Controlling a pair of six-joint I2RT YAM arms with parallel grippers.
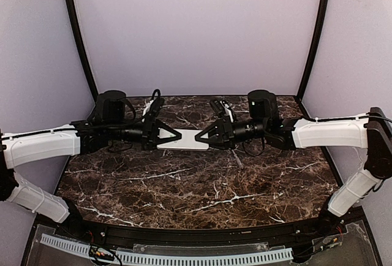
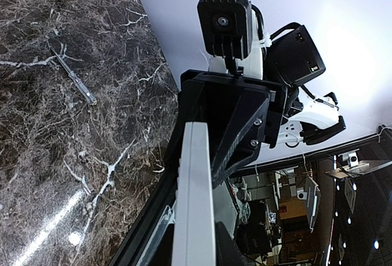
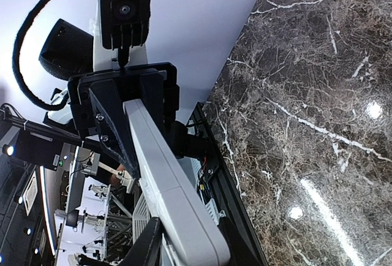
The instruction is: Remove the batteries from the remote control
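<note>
Remote control: the remote control (image 1: 182,140) hangs lengthwise between the two arms, over the back middle of the table (image 1: 184,186). From the wrist views it looks lifted clear of the surface, not lying on it.
Battery cover: a seam shows across the body in the right wrist view, but no open slot shows in any view; I cannot tell whether the cover is on, and no batteries are in sight.
Left tool: the left tool (image 1: 173,136) is pressed together on the left end of the remote control and carries it.
Right tool: the right tool (image 1: 203,137) has a finger on either side of the right end. Whether they press on it or only flank it, I cannot tell.
Other thing: a thin stick, perhaps a small screwdriver (image 2: 75,77), lies flat on the table, well apart from both tools.
Step in hand: judged from this, a two-ended hold is being set up so the back can be worked on. The unloading itself has not begun.
Next move: one tool should hold the body steady while the other finds the cover. That calls for a grip clear of the cover, and the back turned to where it can be reached.
Risk: a weak pinch on the smooth plastic could let the remote control twist or drop.
</note>
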